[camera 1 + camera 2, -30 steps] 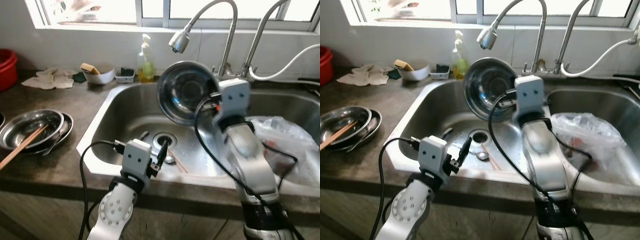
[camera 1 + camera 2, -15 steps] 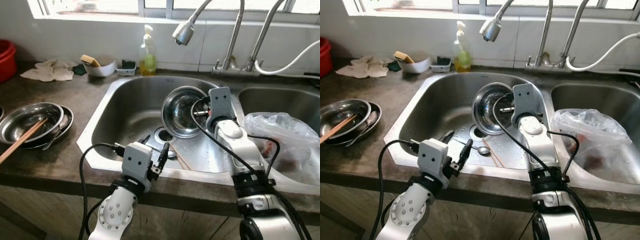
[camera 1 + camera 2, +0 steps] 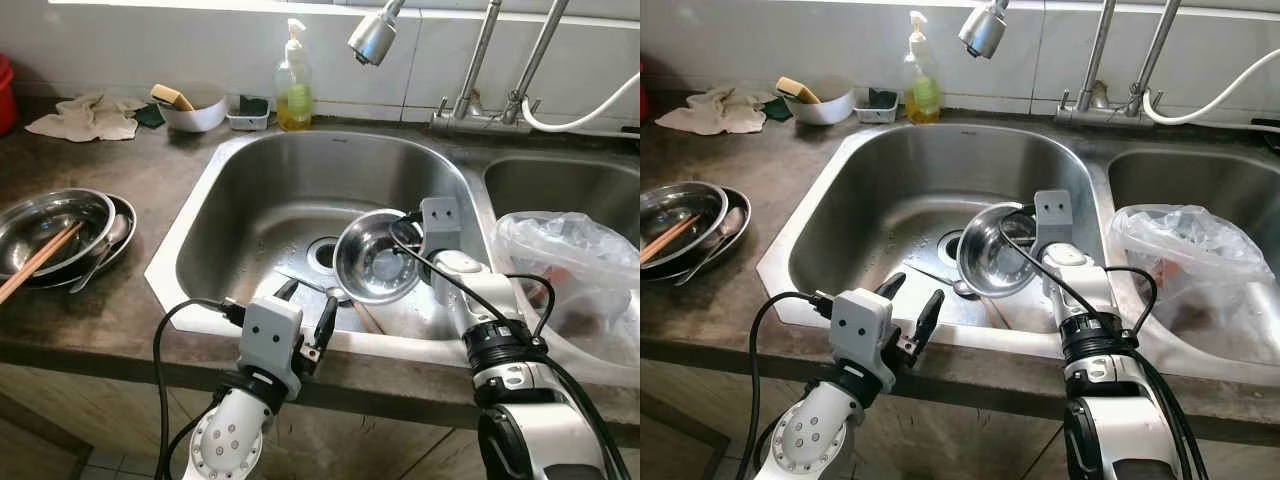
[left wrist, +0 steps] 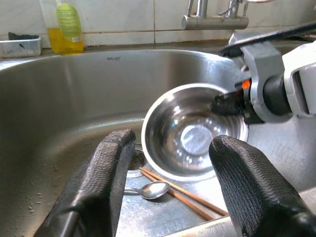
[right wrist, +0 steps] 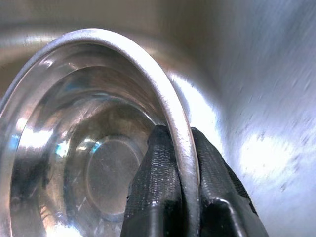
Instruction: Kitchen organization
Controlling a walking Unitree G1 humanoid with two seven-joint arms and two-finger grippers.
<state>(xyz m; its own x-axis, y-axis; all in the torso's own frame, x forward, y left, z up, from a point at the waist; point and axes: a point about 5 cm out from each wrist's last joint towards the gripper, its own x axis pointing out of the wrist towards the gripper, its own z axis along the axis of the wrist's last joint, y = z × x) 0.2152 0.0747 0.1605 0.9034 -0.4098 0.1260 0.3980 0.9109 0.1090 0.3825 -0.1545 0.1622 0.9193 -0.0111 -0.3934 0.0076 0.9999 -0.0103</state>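
- On the far left of the counter (image 3: 150, 180), a stack of steel dishes (image 3: 55, 232) with chopsticks (image 3: 35, 265) across it sits beside the sink; judging by that, sorting is only partly done and those pieces are yet to be dealt with.
- Along the far edge stand a crumpled cloth (image 3: 85, 115), a white bowl (image 3: 190, 108) with a sponge, a small tray (image 3: 247, 112) and a soap bottle (image 3: 292, 85), all well apart from the work.
- The left claw (image 3: 305, 325) hovers at the near rim of the sink (image 3: 190, 235), fingers spread apart and holding nothing.
- On the sink floor near the drain lie a spoon (image 4: 153, 189) and a pair of loose chopsticks (image 4: 185, 197), still to be collected.
- The steel bowl (image 3: 375, 257) is held tilted low inside the sink, just right of the drain, pinched at its rim by the right claw (image 5: 180, 197), whose fingers are clamped one on each side of the rim.
- At far right, a clear plastic bag (image 3: 570, 265) fills the second basin.
- The right wrist view gives the rim sandwiched between the two fingers, which the head views hide behind the wrist.
- The left wrist view shows the spoon and chopsticks lying under the bowl's near edge; whether the bowl touches the sink floor I cannot tell.
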